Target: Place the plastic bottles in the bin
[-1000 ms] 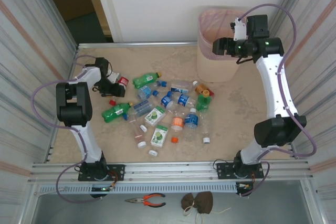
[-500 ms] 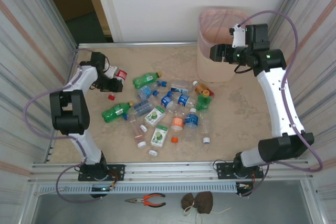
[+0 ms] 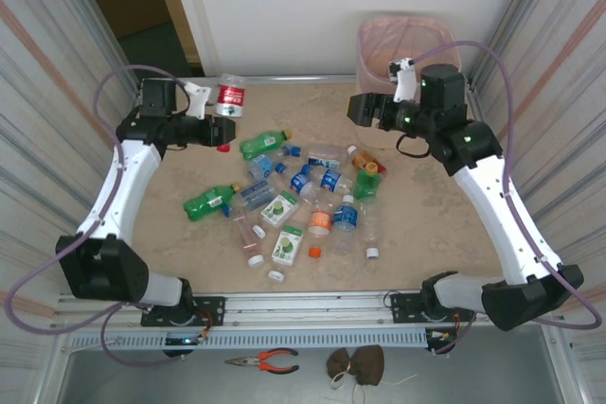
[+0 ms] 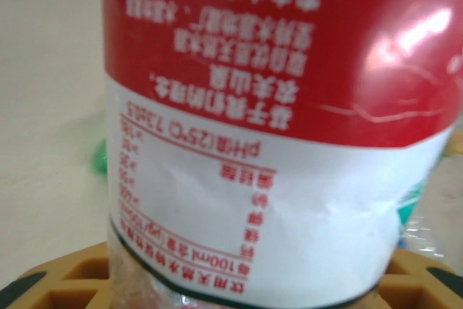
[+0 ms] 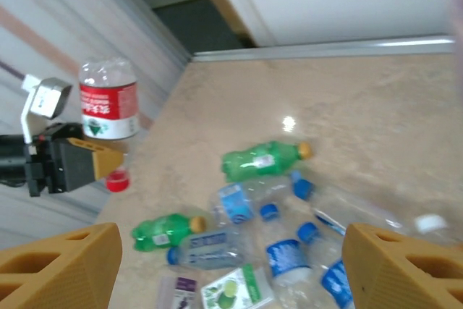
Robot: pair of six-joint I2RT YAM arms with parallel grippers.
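Left arm has swung up and back, and the left gripper (image 3: 216, 130) now holds a red-labelled bottle (image 3: 230, 98) clear of the table (image 3: 426, 205) (pinched between its fingers, far-left corner). Right gripper (image 3: 360, 109) has come off the bin (image 3: 374, 30), fingers spread and empty, just beyond the bottle pile (image 3: 303, 186).

pliers (image 3: 265, 360): orange handles, on grey front ledge | brown bundle (image 3: 356, 364): just right of pliers | tabletop (image 3: 445, 224): beige

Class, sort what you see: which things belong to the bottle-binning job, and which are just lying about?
Job: scattered plastic bottles, red-labelled bottle in the left claw, pink-lined bin.
Lying about: orange-handled pliers, brown bundle.
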